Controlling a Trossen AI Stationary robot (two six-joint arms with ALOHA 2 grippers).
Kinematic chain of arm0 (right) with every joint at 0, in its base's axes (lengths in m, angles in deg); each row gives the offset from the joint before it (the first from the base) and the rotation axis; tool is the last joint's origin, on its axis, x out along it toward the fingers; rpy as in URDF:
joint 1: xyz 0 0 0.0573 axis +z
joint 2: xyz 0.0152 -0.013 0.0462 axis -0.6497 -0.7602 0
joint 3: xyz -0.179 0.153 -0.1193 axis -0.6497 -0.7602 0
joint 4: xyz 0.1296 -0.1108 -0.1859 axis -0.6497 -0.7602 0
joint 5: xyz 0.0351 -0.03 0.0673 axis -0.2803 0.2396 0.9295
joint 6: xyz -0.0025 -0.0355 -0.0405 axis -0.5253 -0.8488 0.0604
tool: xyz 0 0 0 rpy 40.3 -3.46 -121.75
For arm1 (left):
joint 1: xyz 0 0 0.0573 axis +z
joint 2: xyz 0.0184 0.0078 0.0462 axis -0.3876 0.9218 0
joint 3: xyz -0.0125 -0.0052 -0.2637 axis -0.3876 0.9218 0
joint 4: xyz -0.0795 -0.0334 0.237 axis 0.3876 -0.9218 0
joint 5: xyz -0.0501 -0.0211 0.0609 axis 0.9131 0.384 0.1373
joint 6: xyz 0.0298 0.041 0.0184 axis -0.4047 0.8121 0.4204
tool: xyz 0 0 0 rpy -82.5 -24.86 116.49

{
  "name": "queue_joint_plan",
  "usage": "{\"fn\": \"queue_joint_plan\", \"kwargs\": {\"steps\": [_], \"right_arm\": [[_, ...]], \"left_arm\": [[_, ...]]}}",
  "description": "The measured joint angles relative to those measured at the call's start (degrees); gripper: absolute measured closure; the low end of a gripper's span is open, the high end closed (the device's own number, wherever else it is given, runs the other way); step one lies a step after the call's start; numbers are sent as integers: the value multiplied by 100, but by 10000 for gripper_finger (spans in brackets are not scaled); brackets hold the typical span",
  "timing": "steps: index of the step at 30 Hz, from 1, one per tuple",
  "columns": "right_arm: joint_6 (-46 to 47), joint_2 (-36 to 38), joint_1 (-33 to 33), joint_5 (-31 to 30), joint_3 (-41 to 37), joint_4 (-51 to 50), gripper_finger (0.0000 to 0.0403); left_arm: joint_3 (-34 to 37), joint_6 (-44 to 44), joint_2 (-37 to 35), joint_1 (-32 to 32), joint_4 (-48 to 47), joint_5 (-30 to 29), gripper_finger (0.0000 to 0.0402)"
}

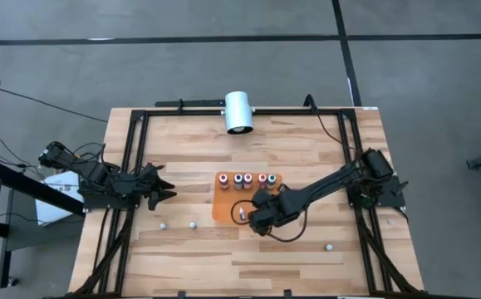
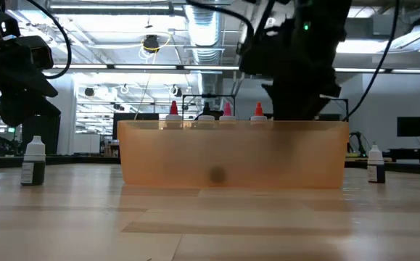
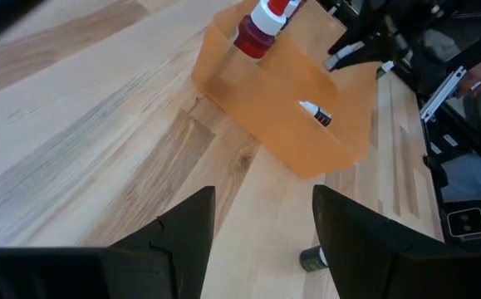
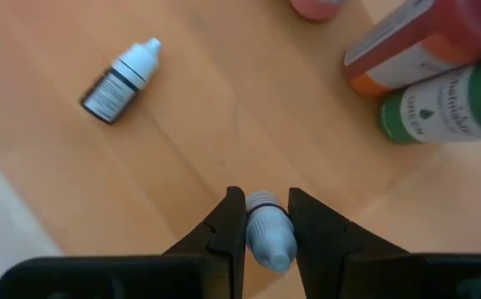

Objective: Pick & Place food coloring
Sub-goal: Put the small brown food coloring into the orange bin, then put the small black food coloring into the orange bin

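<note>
The right gripper [image 4: 267, 223] is clamped on a tiny pale bottle with a light blue cap [image 4: 268, 232], cap toward the wrist, above the translucent orange tray [image 1: 223, 208], where a small white-capped bottle [image 4: 120, 80] lies flat; left gripper [image 1: 164, 186] waits apart, well away

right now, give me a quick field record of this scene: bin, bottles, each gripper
bin: orange translucent bin on the wooden table
standing in bin: row of food coloring bottles
lying in bin: one small dark bottle with white cap
loose on table: small bottles outside the bin
right gripper: over the bin, shut on a pale-capped bottle
left gripper: open, at the table's left edge, holding nothing
white cylinder: at the far edge
</note>
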Motion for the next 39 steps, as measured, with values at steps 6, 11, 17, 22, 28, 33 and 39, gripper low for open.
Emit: {"fn": "queue_joint_plan", "kwargs": {"steps": [6, 11, 17, 22, 28, 33, 39], "right_arm": [[-104, -282, -9, 10, -2, 28, 332], [-248, -379, -84, 183, 0, 71, 332], [-452, -379, -235, 301, 0, 189, 328], [-538, -390, -352, 434, 0, 204, 309], [-594, -390, -413, 457, 0, 219, 297], [-596, -390, -413, 474, 0, 232, 291], [-594, -390, -413, 476, 0, 238, 276]], "left_arm": [[0, -20, 0, 0, 0, -1, 207], [0, -24, 0, -1, 6, -1, 207], [0, -28, 0, -1, 7, -3, 207], [0, -31, 0, -1, 7, -1, 207], [0, -33, 0, 1, 7, 8, 207], [0, -37, 0, -1, 7, 74, 207], [0, -37, 0, 1, 5, 76, 207]]}}
